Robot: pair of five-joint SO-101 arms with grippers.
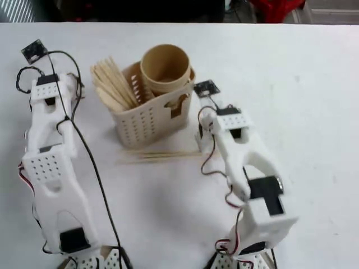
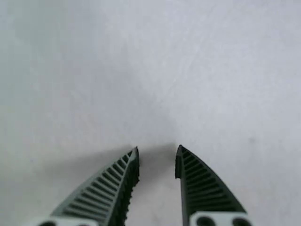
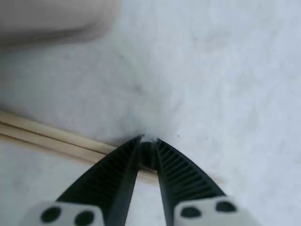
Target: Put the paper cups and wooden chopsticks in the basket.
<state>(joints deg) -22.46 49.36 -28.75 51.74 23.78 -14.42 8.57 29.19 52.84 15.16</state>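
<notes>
The basket (image 1: 147, 120) looked matt, perforated plastic; the cups (image 1: 165, 68) brown paper; the chopsticks (image 1: 114, 85) pale bare wood; the table (image 1: 303, 78) matt white.

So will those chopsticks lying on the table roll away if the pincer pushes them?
Probably a bit: the loose chopsticks are thin, light-looking sticks on a smooth table, so a push would likely slide or roll them. They look like stiff wood, so they shouldn't flop. Lying flat, they may be hard for the right pincer to grab.
</notes>
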